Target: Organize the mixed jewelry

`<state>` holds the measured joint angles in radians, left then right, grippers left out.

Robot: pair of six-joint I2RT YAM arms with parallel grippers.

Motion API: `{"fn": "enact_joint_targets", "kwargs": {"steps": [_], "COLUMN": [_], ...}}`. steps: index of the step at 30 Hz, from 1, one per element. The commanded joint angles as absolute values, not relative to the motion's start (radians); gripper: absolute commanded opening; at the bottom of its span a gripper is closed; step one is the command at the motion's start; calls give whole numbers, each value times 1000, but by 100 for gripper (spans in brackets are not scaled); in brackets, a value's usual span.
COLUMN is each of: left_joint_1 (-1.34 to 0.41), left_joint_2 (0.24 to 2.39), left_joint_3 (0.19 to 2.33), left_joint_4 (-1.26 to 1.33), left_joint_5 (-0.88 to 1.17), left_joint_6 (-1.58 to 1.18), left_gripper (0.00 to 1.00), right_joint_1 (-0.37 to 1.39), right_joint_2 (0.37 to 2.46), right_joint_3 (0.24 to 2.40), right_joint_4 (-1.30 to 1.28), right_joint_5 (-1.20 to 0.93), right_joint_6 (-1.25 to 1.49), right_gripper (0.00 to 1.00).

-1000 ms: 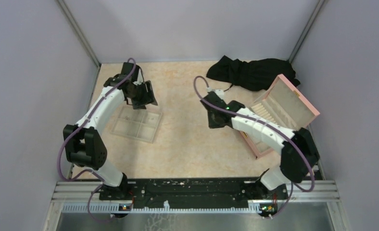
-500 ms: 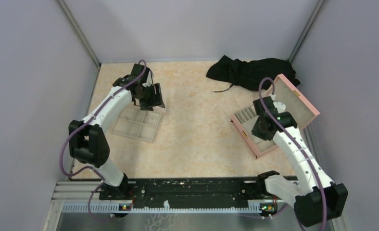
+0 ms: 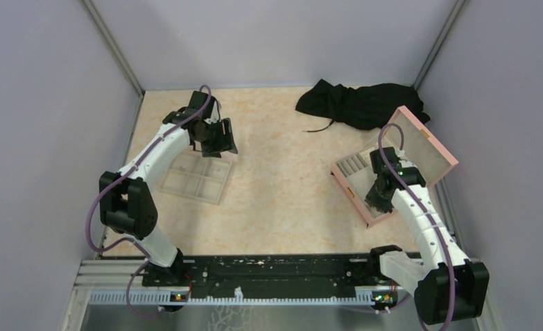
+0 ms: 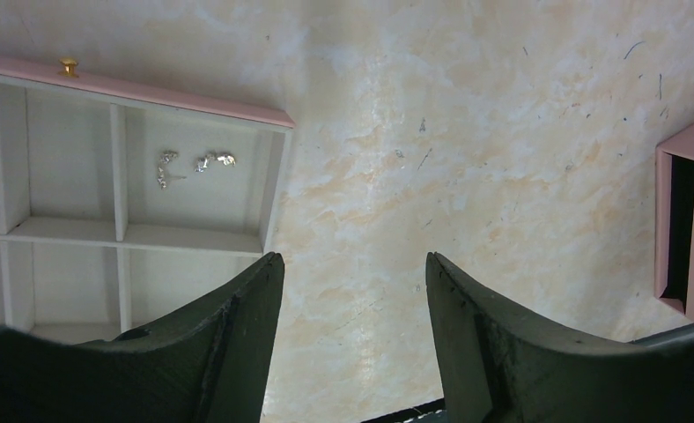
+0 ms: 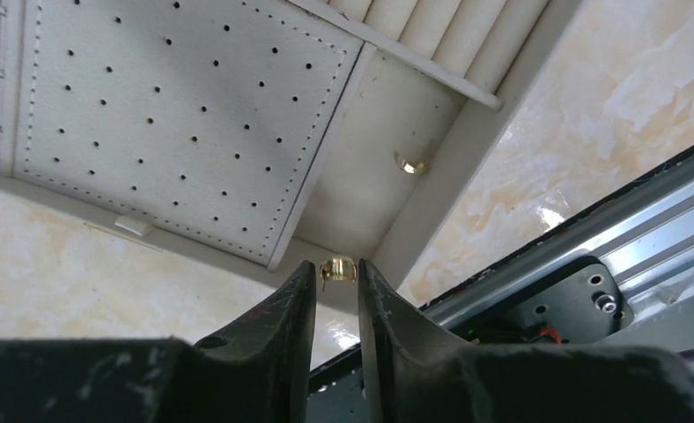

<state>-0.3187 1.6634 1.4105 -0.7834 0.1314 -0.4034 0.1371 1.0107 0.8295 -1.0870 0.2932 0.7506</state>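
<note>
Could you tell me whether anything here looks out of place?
Only the crumpled black cloth, heaped at the far right behind the pink box and its open lid; it seems unrelated to the task.

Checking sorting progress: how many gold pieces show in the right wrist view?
2. A loose gold piece lies in the box's compartment; a pinched gold piece sits between the right jaws' tips. Others may be hidden.

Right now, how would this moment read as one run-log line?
left tool open, above compartment tray edge | silvery pieces in one compartment | right tool shut on gold piece over pink box
</note>
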Motion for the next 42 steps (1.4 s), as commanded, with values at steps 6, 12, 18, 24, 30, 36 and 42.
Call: {"fn": "enact_joint_targets", "kwargs": {"steps": [6, 12, 18, 24, 30, 36, 42], "left_joint_1": [-324, -325, -349, -360, -361, -370, -374], "left_joint_2": [1674, 1680, 1686, 1689, 1707, 1748, 1756], "left_joint_3": [1433, 1440, 1445, 1450, 1451, 1481, 1489], "left_joint_4": [-757, -756, -744, -742, -733, -729, -730], "left_joint_5": [136, 126, 132, 124, 135, 156, 154], "left_joint_6": [-414, -421, -437, -438, -428, -423, -420], "left_gripper": [67, 67, 67, 67, 68, 67, 67], "right_joint_1": [123, 123, 123, 116, 121, 272, 275], "right_joint_2": [1006, 977, 1140, 1176, 1106, 1243, 1327], "right_joint_3": [848, 934, 1078, 1077, 960, 1028, 1054], "right_joint_4": [-1047, -932, -921, -983, -778, -813, -814], "right_joint_5": [328, 227, 247, 307, -6, 91, 148], "right_joint_6": [769, 667, 669, 764, 576, 455, 366], "right_gripper": [40, 40, 38, 41, 38, 40, 40]}}
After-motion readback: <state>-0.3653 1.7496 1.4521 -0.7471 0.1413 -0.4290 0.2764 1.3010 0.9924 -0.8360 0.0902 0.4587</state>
